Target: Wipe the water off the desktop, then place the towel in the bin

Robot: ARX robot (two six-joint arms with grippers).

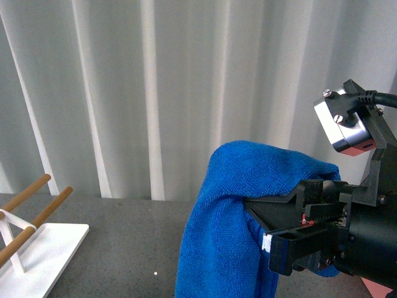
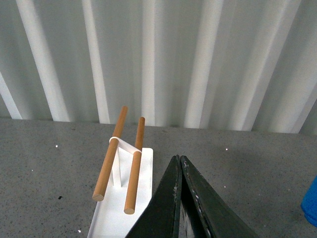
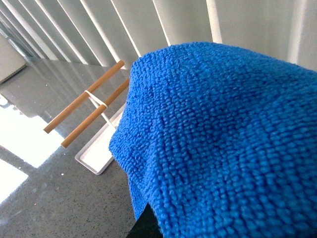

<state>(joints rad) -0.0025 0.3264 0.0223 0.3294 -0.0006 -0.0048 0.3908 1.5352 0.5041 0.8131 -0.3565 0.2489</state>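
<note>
Right now my right gripper [image 1: 257, 223] is clamped on the towel [image 1: 211, 236], holding it well above the desktop [image 1: 124, 239] at the right of the front frame. The cloth is draped over my upper finger and hangs with its long axis straight down. Its tail runs out of the bottom edge of the frame, so I cannot tell whether it clears the stone. In the right wrist view the towel [image 3: 223, 139] fills most of the frame and hides my fingers almost completely.

What matters for the drop is the bin [image 1: 379, 287]. All I get of it is a sliver of salmon pink in the bottom right corner of the front frame, below my gripper body. I take that to be its wall, though too little shows to be sure. If so, it lies lower and further right in the frame than the hanging cloth, and well apart from the rack [image 1: 43, 245] in the lower left corner. I judge the wiping done and the step in hand to be the carry: right and down until the tail hangs inside the walls.

My left gripper [image 2: 180, 163] is pressed closed on nothing, its tips meeting just beside the rack [image 2: 124, 198], with only a scrap of blue at the right edge of its frame. The right arm is clearly the nearer one.
</note>
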